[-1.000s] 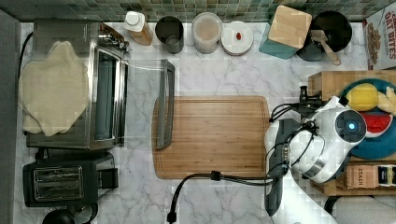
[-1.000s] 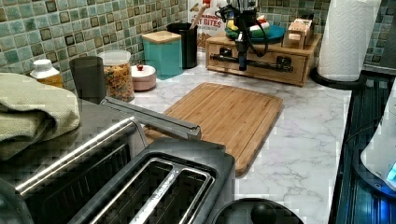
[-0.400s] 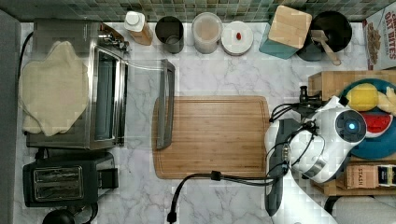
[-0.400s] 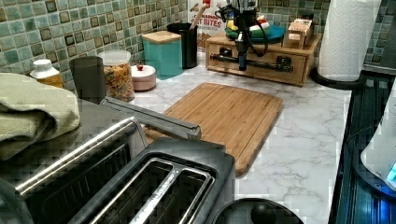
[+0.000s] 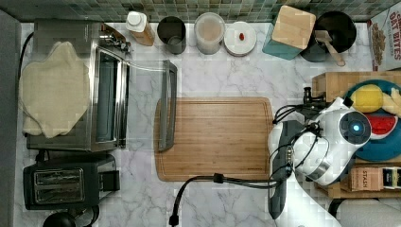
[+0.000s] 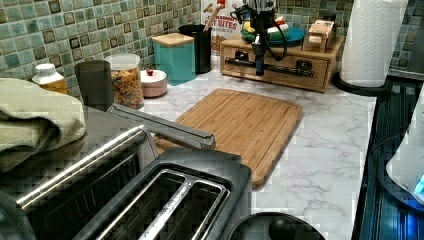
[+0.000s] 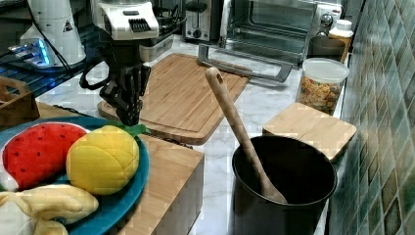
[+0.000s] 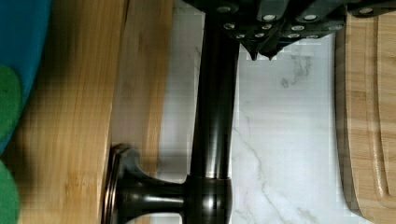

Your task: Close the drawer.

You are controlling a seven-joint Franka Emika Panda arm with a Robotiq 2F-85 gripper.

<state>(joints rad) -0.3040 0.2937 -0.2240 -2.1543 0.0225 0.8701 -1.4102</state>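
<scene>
Nothing moved; drawer flush w/ box, dark bar handle.

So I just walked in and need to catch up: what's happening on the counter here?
A Panda arm has its tool down at the front of the wooden box that carries the blue plate. The tool looks shut, holding nothing, beside the dark handle bar of the drawer. In the left view the drawer looks about flush with the box, so it seems closed or nearly so.
</scene>
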